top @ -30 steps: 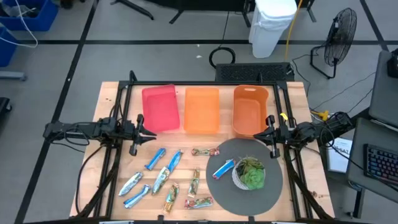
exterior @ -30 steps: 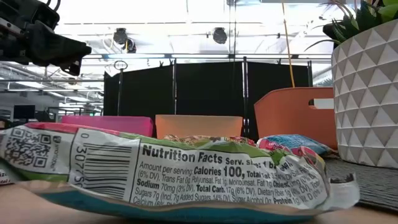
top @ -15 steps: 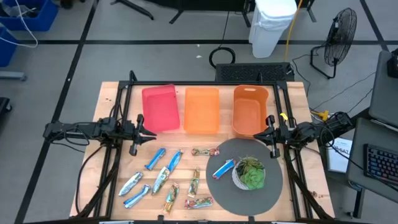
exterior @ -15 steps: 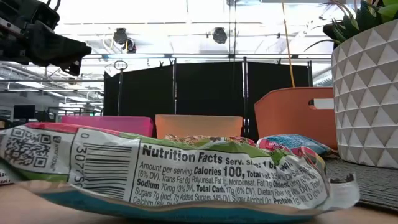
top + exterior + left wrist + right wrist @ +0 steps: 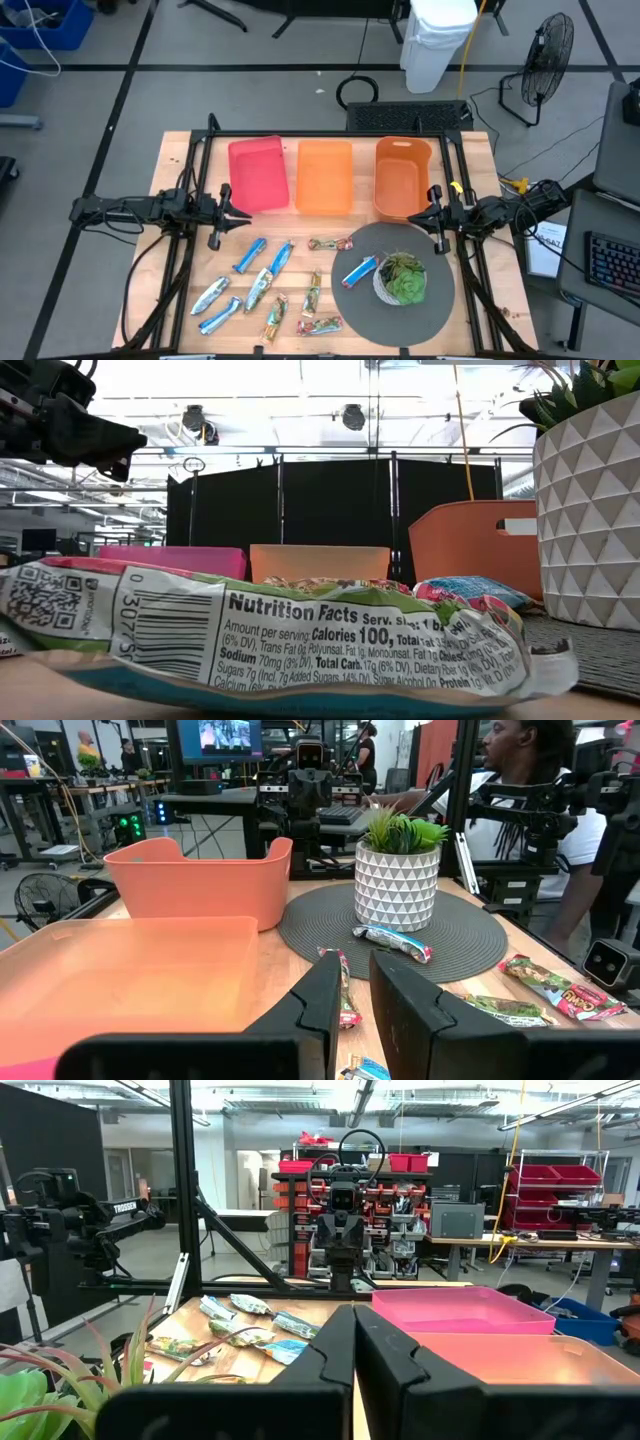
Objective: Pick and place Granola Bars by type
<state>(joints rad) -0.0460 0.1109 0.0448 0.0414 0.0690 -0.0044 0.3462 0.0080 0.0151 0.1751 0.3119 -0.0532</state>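
Right, both my arms are parked at the table's sides: my left gripper [image 5: 222, 212] sits just left of the pink bin [image 5: 258, 174], fingers nearly pinched together with only a slit between them and nothing held; my right gripper [image 5: 437, 215] waits beside the deep orange bin [image 5: 402, 176], fingers pressed shut on nothing. The granola bars [image 5: 262, 288] lie scattered on the near wood, blue ones toward the left, green-gold and brown-red ones further right, and one blue bar [image 5: 359, 270] sits on the round grey mat [image 5: 355, 310] right beside the potted plant [image 5: 403, 278]. These look light and crinkly to me: slick foil, soft bar inside, likely to skate or twist. I'd pinch across the middle, short side to short side, not the flimsy crimped ends. From the low view, the nearest wrapper [image 5: 270, 635] looks puffy, though it's too close to judge well.
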